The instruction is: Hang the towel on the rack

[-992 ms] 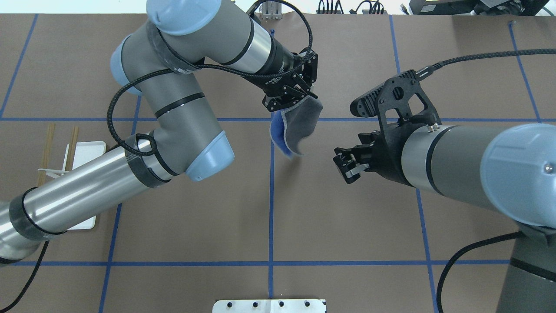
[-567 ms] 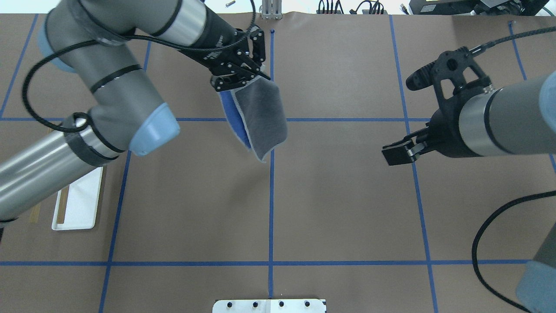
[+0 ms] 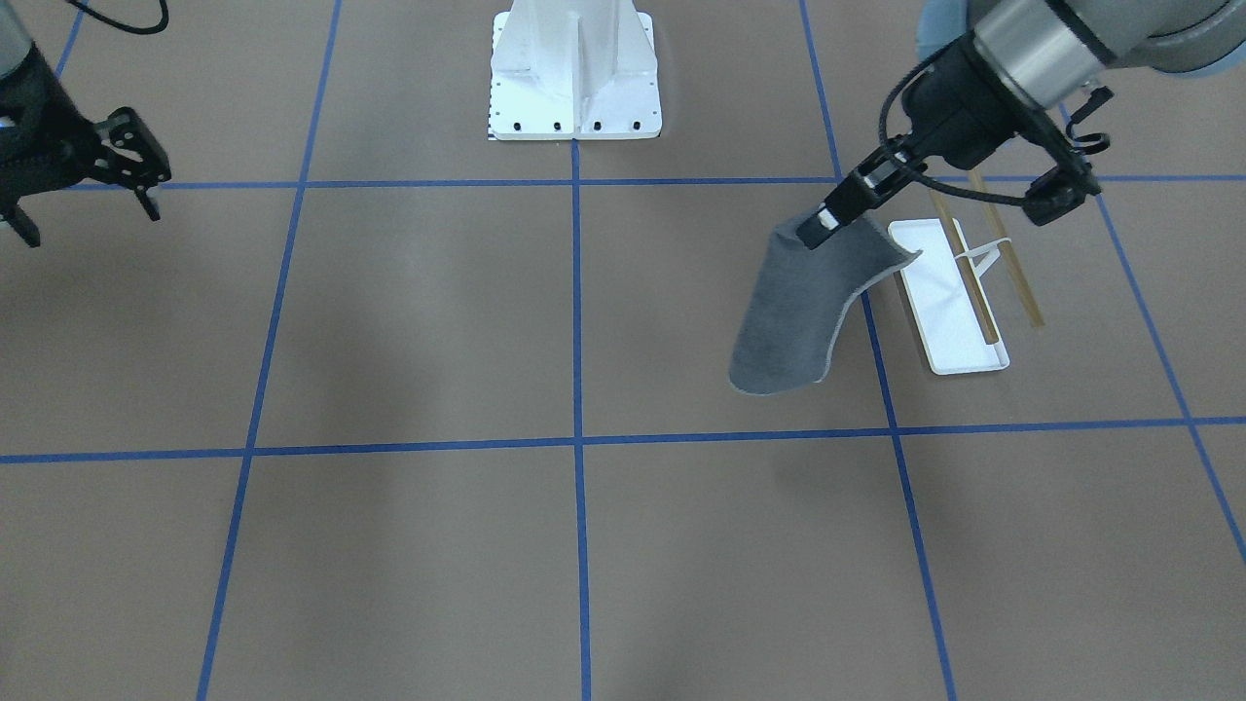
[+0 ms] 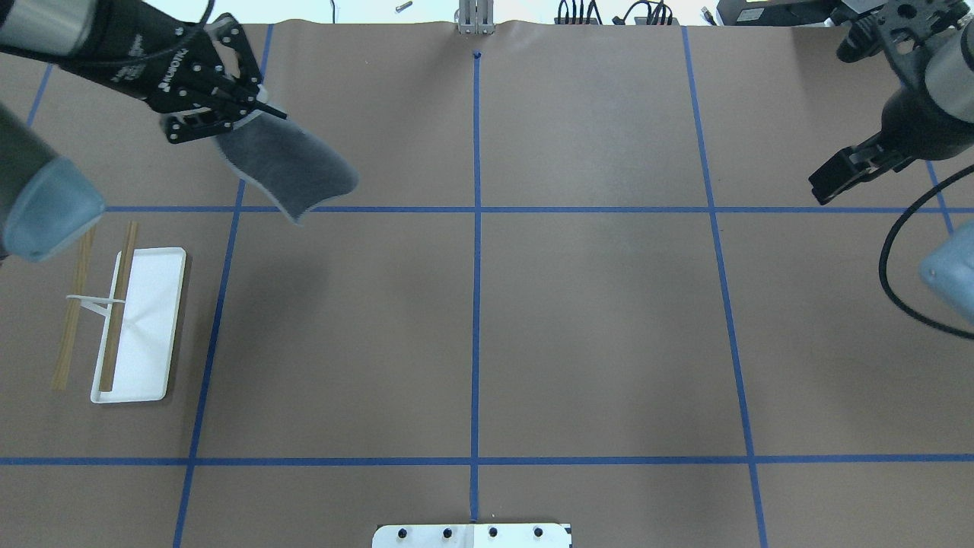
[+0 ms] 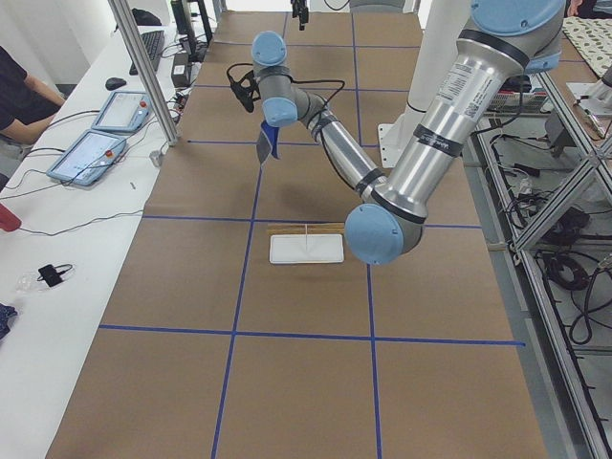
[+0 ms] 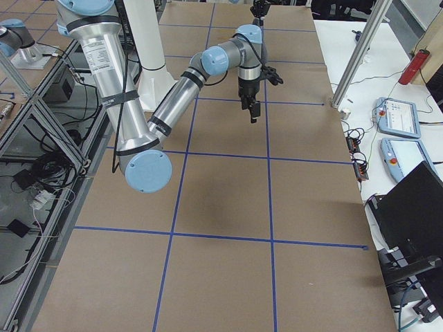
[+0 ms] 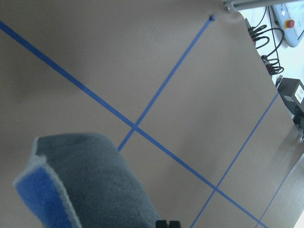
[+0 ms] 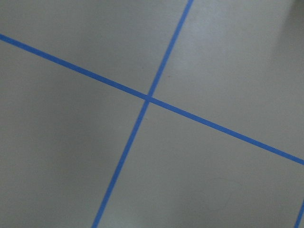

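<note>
The towel (image 4: 285,171) is hanging in the air by one corner, its grey face sagging toward the surface (image 4: 533,342) — the left wrist view is also showing its blue underside. The left fingers (image 3: 818,227) are pinching that corner, closed tight on the cloth. The rack (image 4: 152,320) is standing nearer the robot's base on the same side, apart from the towel, with its two wooden bars (image 4: 114,342) bare.

By my reading the carry step is under way: the cloth is lifted but not yet over the bars. The next move is calling for bringing the towel above the bars, high enough for its loose end to clear them, then lowering it so it drapes across.

The right fingers (image 4: 833,176) are hovering far off at the opposite side, holding nothing visible. They are spread wide open. How high the towel's low edge is hanging is hard to judge.
</note>
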